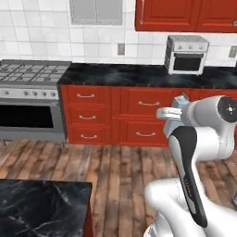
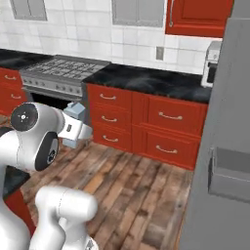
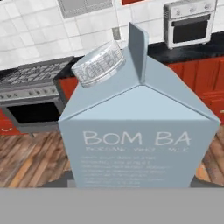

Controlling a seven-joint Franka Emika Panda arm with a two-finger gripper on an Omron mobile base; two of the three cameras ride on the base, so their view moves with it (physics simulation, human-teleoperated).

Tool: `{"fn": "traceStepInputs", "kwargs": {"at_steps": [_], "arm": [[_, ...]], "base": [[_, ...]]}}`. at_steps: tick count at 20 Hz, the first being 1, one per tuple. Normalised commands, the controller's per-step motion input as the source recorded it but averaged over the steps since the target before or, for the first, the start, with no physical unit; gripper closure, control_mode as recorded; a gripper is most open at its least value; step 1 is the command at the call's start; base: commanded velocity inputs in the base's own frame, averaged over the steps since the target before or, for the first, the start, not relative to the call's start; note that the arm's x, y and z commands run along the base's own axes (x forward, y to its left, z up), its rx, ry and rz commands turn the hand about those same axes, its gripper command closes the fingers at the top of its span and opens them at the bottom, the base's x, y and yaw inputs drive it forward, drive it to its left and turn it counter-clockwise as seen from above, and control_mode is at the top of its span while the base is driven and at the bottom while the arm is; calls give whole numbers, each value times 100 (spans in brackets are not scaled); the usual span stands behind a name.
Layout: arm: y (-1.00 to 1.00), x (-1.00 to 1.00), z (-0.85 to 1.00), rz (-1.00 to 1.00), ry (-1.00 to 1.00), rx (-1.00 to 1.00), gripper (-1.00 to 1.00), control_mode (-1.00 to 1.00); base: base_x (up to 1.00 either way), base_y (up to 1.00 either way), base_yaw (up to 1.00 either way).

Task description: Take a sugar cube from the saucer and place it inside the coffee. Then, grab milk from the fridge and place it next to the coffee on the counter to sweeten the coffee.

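Pale blue carton, the milk [image 1: 178, 121], is showing in the left base view as a sliver beside the white wrist, with the tool [image 1: 172, 115] gripping it in mid-air above the wooden floor [image 1: 115, 171], well apart from the black marble tabletop [image 1: 139, 74] on its red cabinets [image 1: 134, 115]. A stove [image 1: 30, 99] is standing at the left and a small toaster oven [image 1: 186, 55] is resting on the tabletop against the tiled wall.

From the right base view, the milk [image 2: 74, 122] is sitting at the end of the arm, held by the tool [image 2: 78, 128] clear of everything else, while the grey fridge [image 2: 219, 146] is rising close by on the right.

Through the hand view, the milk [image 3: 140, 131] is looming very close: gabled top, a round ribbed cap [image 3: 98, 63] on one slope, printed lettering on the front face. The tool's tips are hidden by the carton, so the grasp is being judged from how the carton is sitting fixed in front of the hand. The carton is probably light but thin-walled and smooth, so it could dent or slip; holding the flat side walls below the gable seems safest, keeping it upright.
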Motion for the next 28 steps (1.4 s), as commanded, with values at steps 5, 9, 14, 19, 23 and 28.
{"fn": "traceStepInputs", "kwargs": {"at_steps": [5, 9, 14, 19, 23, 28], "arm": [[0, 0, 0, 0, 0, 0, 100, 100], [0, 0, 0, 0, 0, 0, 100, 100], [0, 0, 0, 0, 0, 0, 100, 100], [0, 0, 0, 0, 0, 0, 100, 100], [0, 0, 0, 0, 0, 0, 100, 100], [0, 0, 0, 0, 0, 0, 100, 100]], "base": [[100, -14, 51], [100, 2, 45], [100, -17, 42], [100, 0, 57], [100, 0, 66], [100, 0, 56]]}}
